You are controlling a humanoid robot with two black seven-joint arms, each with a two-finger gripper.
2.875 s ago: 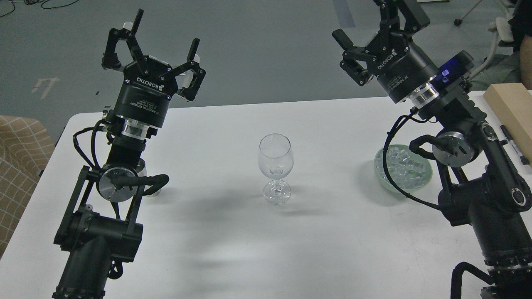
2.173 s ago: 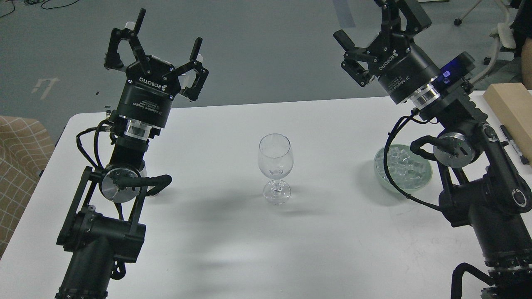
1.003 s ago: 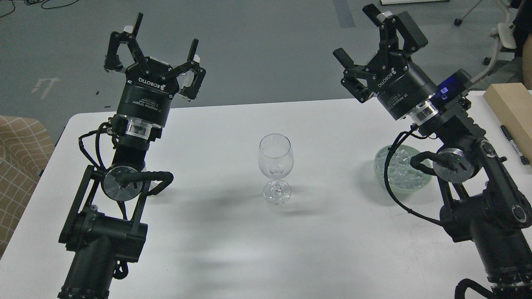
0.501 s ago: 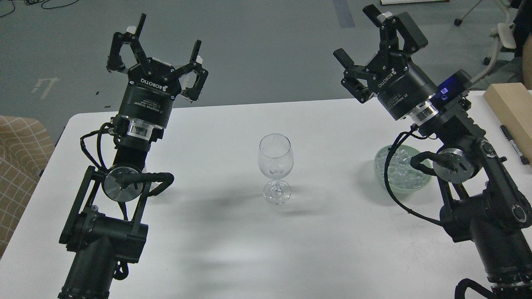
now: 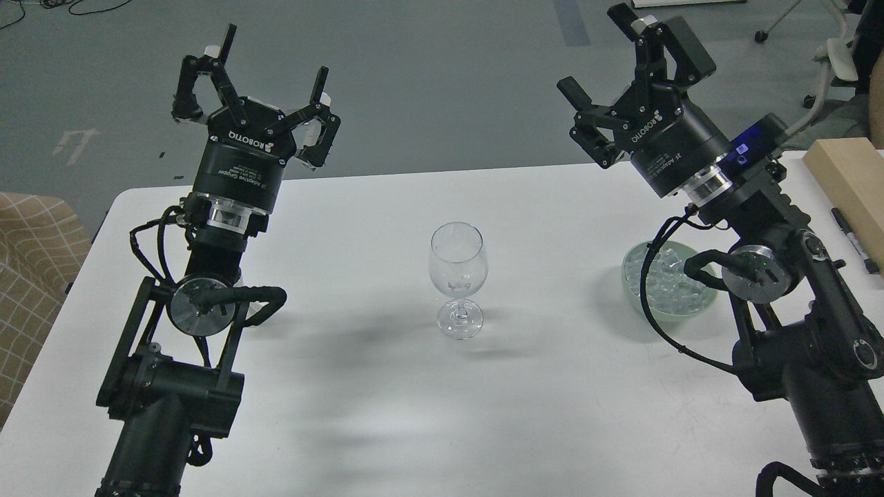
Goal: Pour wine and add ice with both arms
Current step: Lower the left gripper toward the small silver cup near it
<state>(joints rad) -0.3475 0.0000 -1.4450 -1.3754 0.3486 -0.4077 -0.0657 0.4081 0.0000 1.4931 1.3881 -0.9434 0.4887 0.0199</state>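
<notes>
The ice [image 5: 666, 283], a heap of small clear glassy cubes, lay in a shallow pale green glass bowl [image 5: 632, 293] on the right side of the white table [image 5: 539, 400], partly hidden behind the black cable and silver joint cap of the right arm. No wine and no bottle could be made out; only a small pale object showed behind the left arm's elbow, too hidden to name. A tall clear stemmed wine glass [image 5: 458, 279] stood upright and apparently empty at the table's middle, well apart from the bowl. The right gripper [image 5: 632, 65] was held high above the far table edge with its black fingers spread and nothing between them; the left gripper [image 5: 259, 86] was raised likewise, fingers splayed wide and empty. The chief risk was judged to lie in the bowl's position directly under the right arm's forearm: a descent toward the cubes might let the loose cable or the elbow catch the rim and drag or tip the bowl. The cubes were judged smooth and possibly slippery, so that a pinch by broad fingers might squirt one out onto the table. The stemmed glass, top-heavy on a narrow foot, could be toppled by a sweep of either arm across the centre, and a cube dropped from height might chip it or bounce out. A pale wooden block [image 5: 846, 176] and a black marker pen [image 5: 855, 240] lay at the right edge, near enough to be knocked by the arm's outer links.
</notes>
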